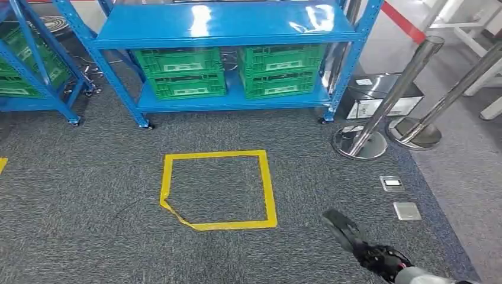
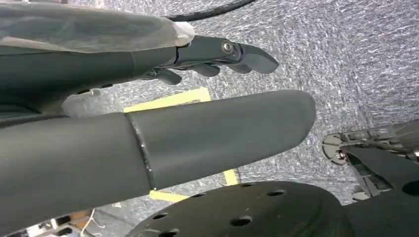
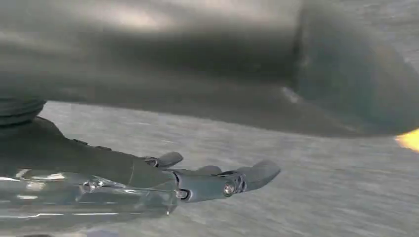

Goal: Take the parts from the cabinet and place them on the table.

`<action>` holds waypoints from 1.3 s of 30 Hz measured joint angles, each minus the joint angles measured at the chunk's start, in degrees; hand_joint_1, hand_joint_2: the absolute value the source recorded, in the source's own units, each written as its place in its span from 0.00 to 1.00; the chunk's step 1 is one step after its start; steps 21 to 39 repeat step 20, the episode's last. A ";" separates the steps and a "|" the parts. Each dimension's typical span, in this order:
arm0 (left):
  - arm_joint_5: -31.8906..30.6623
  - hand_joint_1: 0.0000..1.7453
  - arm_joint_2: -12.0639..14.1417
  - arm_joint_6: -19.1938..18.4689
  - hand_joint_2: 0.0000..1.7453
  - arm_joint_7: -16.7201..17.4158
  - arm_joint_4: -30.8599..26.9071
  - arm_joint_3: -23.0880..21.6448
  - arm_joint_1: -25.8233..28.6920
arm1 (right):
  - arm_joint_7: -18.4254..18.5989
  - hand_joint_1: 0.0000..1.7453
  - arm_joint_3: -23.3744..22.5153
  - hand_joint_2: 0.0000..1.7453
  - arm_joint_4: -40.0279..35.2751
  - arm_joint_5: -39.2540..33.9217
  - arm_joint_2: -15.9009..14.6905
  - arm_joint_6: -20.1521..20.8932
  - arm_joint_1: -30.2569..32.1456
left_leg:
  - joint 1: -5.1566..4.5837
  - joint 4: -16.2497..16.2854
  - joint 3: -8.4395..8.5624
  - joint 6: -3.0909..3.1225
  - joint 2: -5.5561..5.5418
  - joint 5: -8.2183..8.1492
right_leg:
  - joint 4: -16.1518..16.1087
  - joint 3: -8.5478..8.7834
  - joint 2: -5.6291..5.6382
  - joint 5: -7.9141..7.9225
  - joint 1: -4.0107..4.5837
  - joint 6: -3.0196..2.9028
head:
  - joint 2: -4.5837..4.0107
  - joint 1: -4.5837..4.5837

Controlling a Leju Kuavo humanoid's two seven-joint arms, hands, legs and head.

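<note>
The right hand's fingers (image 3: 227, 180) and the left hand's fingers (image 2: 237, 52) lie stretched out and hold nothing. The right hand (image 1: 355, 239) hangs low over the carpet. The green crates (image 1: 228, 71) sit well ahead on the blue cabinet's (image 1: 231, 100) lower shelf, their long sides facing the robot. The parts inside are hidden.
</note>
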 joint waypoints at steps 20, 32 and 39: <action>-1.18 0.00 -0.11 -0.46 1.00 0.96 0.00 -0.17 -0.80 | 9.09 0.00 0.20 1.00 10.66 1.14 1.57 -0.31 5.24 | 0.00 -0.04 0.21 -0.01 0.10 0.01 | 0.00 0.15 0.08 0.00 0.00 -0.01 | 0.00 -0.07; -1.18 0.00 -0.11 -0.46 1.00 0.96 0.00 -0.17 -0.80 | 9.09 0.00 0.20 1.00 10.66 1.14 1.57 -0.31 5.24 | 0.00 -0.04 0.21 -0.01 0.10 0.01 | 0.00 0.15 0.08 0.00 0.00 -0.01 | 0.00 -0.07; -1.18 0.00 -0.11 -0.46 1.00 0.96 0.00 -0.17 -0.80 | 9.09 0.00 0.20 1.00 10.66 1.14 1.57 -0.31 5.24 | 0.00 -0.04 0.21 -0.01 0.10 0.01 | 0.00 0.15 0.08 0.00 0.00 -0.01 | 0.00 -0.07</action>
